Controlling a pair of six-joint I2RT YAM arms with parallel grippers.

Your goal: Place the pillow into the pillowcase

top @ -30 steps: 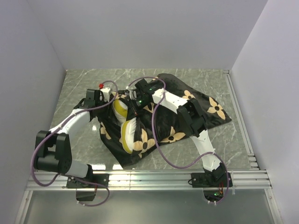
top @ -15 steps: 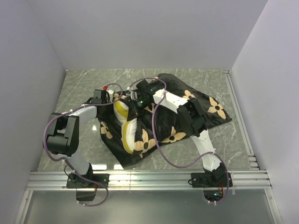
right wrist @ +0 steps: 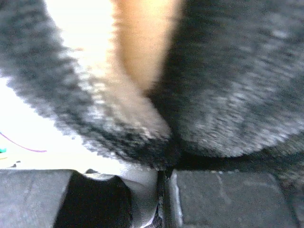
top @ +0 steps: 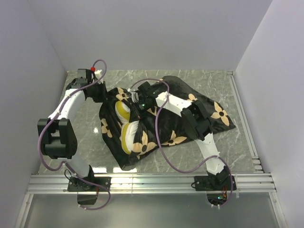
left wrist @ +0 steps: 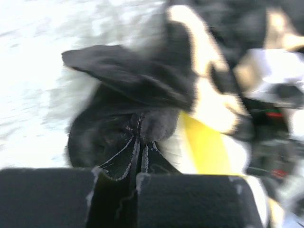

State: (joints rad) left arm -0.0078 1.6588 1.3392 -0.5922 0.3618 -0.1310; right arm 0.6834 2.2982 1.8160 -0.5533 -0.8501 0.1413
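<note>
The black pillowcase [top: 175, 126] with tan flowers lies bunched in the middle of the table. The white pillow [top: 124, 113] with its yellow band shows through the case's open left side, partly inside. My left gripper [top: 102, 93] is shut on the case's far left edge and holds it out to the left. In the left wrist view the left gripper [left wrist: 140, 147] pinches black fabric [left wrist: 137, 80], with the yellow band [left wrist: 204, 147] just beyond. My right gripper [top: 137, 107] is shut on the case's upper edge over the pillow. The right wrist view shows the right gripper [right wrist: 164, 173] clamping velvety fabric [right wrist: 237, 95].
The grey marble tabletop [top: 237, 137] is enclosed by white walls at the left, back and right. An aluminium rail [top: 152, 180] runs along the near edge. Purple cables loop off both arms above the fabric.
My left arm has moved a little back and up, and its gripper has closed on the pillowcase's left edge. The right gripper has stayed in place on the case.
</note>
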